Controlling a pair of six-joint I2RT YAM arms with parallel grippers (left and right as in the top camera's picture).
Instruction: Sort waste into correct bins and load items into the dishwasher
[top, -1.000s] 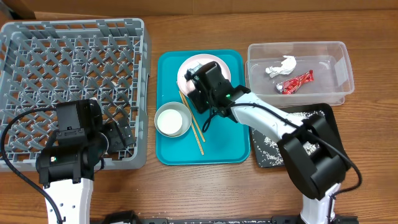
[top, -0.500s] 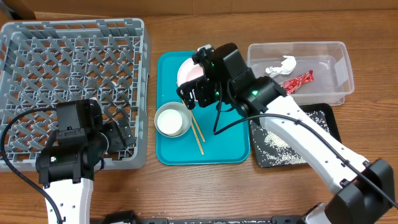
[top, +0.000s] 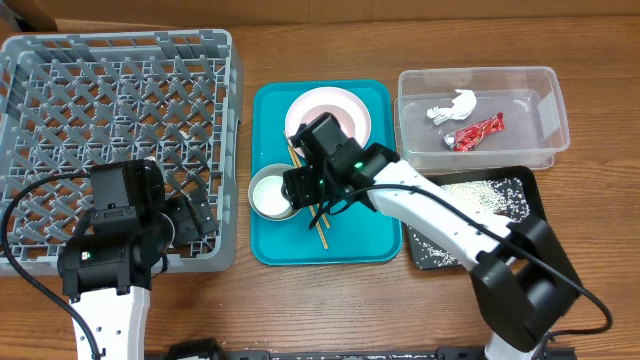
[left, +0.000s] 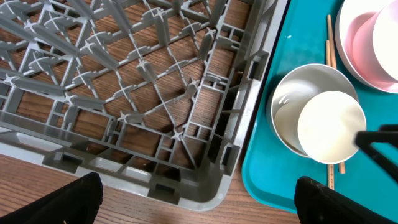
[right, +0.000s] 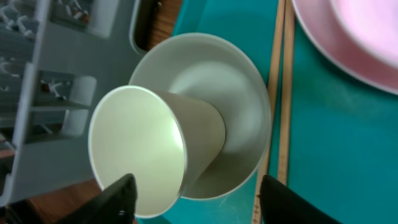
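A small white cup (right: 149, 149) lies tilted inside a white bowl (right: 236, 93) at the front left of the teal tray (top: 360, 235); both also show in the left wrist view (left: 329, 127). My right gripper (top: 303, 188) (right: 199, 199) is open, its fingers spread wide just above them. Wooden chopsticks (right: 283, 93) (top: 322, 228) lie beside the bowl. The large pink plate (top: 335, 105) (right: 360, 37) sits behind. My left gripper (top: 190, 215) (left: 199, 199) is open and empty over the front right corner of the grey dish rack (top: 120, 90) (left: 143, 81).
The clear tub (top: 480, 75) at the back right holds the white tissue (top: 452, 104) and the red wrapper (top: 475, 132). The black tray (top: 525, 190) in front of it holds rice grains (top: 470, 200). No brown lump shows.
My right arm left the large plate, swung up and back, then came down over the cup and bowl at the tray's front left. The left arm has not moved.
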